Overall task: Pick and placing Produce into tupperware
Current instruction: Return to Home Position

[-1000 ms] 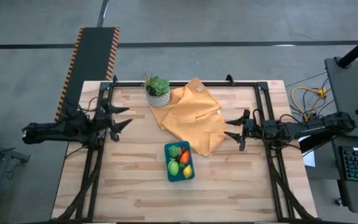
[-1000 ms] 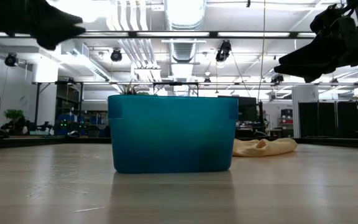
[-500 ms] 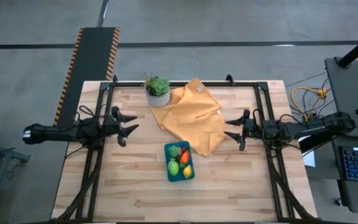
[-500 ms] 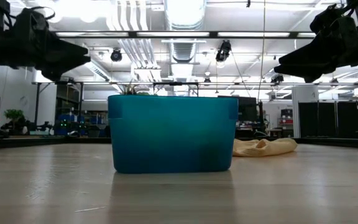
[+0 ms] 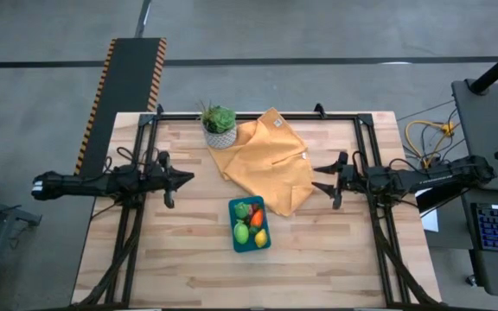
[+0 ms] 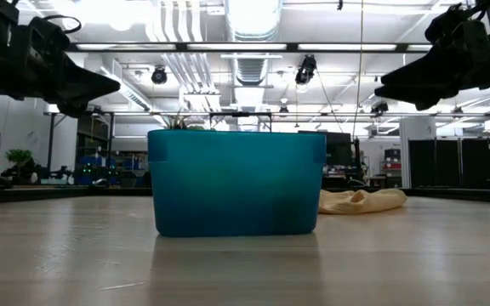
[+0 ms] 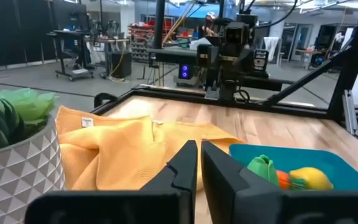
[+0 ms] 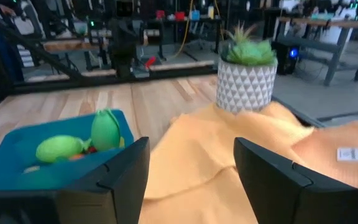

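Note:
The teal tupperware point(image 5: 250, 224) stands on its base near the middle of the wooden table, with several pieces of produce point(image 5: 251, 225) lying inside: lime green, yellow, orange-red. The left wrist view shows the produce point(image 7: 303, 177) over the container's rim point(image 7: 334, 155). My left gripper point(image 5: 188, 177) hovers level above the table's left part, shut on nothing, pointing toward the table's right. My right gripper point(image 5: 316, 178) hovers at the right, open and empty, pointing toward the left, with the tupperware point(image 8: 17, 152) ahead of it.
A mustard-yellow cloth point(image 5: 271, 160) lies crumpled behind the tupperware toward the far edge. A leafy green plant in a white patterned pot point(image 5: 220, 128) stands at the far edge beside it. Dark frame rails point(image 5: 137, 225) run along the table's left and right sides.
My left gripper has come down toward the table, rolled a little, and shut its fingers with nothing between them. The tupperware and the produce have stayed where they were.

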`<action>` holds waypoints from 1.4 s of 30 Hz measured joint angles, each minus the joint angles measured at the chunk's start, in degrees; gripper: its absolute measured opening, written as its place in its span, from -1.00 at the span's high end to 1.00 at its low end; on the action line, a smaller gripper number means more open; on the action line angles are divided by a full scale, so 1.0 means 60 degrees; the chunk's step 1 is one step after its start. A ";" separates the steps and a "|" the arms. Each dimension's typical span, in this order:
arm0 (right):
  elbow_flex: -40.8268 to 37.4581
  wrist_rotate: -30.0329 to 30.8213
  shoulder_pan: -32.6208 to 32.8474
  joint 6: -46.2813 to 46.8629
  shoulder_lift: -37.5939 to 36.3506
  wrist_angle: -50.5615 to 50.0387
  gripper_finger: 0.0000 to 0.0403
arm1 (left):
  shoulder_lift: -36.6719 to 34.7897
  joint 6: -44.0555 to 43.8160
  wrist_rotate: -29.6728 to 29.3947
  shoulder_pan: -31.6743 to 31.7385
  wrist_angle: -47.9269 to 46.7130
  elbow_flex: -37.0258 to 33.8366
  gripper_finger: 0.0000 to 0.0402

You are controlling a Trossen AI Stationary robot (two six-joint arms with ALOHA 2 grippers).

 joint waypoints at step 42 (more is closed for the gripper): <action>-0.0911 -0.2253 -0.0061 -0.0874 -0.3441 -0.1680 0.96 | -0.0149 0.0193 0.0975 0.0000 -0.0508 -0.0033 1.00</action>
